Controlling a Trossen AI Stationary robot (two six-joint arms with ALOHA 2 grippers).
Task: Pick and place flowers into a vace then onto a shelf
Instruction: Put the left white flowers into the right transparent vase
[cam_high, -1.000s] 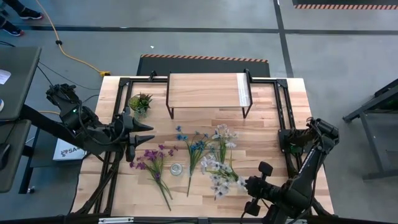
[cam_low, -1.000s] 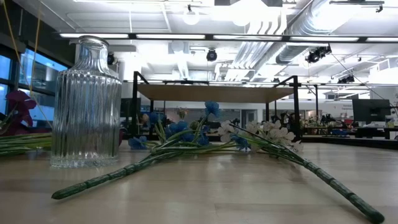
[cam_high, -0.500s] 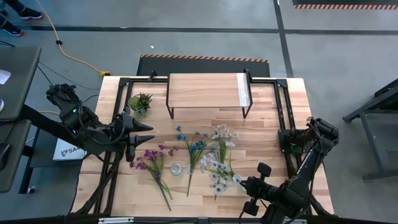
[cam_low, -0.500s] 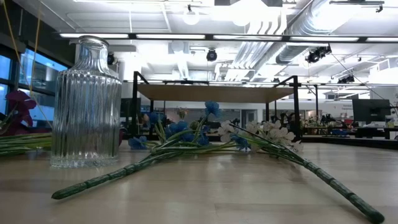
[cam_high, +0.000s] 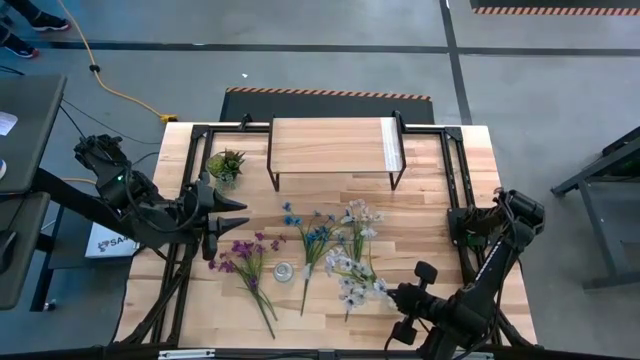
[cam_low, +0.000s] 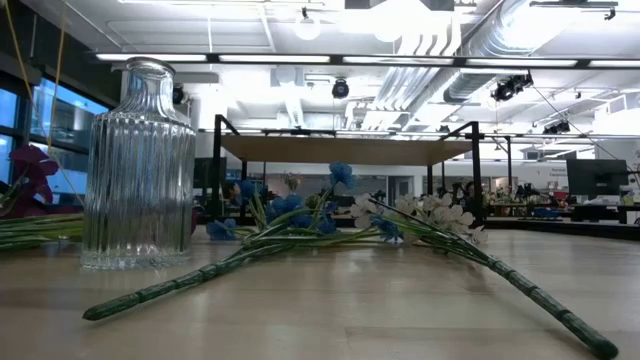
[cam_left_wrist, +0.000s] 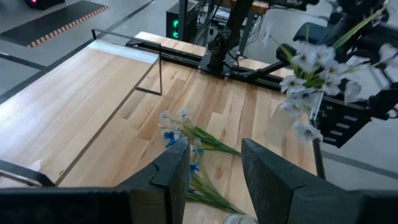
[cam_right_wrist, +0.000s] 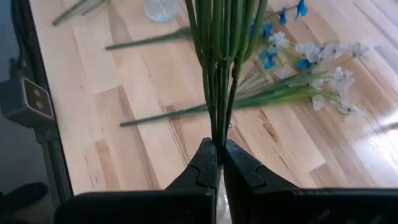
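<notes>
So my right hand (cam_right_wrist: 219, 155) is pinching the white-pink flower spray (cam_high: 352, 285) by its thin green stems, now lowering it over the wooden desk (cam_high: 430, 225) toward the ribbed glass vase (cam_high: 285, 271), left hand (cam_high: 236, 213) hovering half-open.

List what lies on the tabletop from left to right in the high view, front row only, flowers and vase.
Purple flowers → glass vase → blue flowers → white flowers, with the right gripper holding one white spray's stems at the far right.
</notes>
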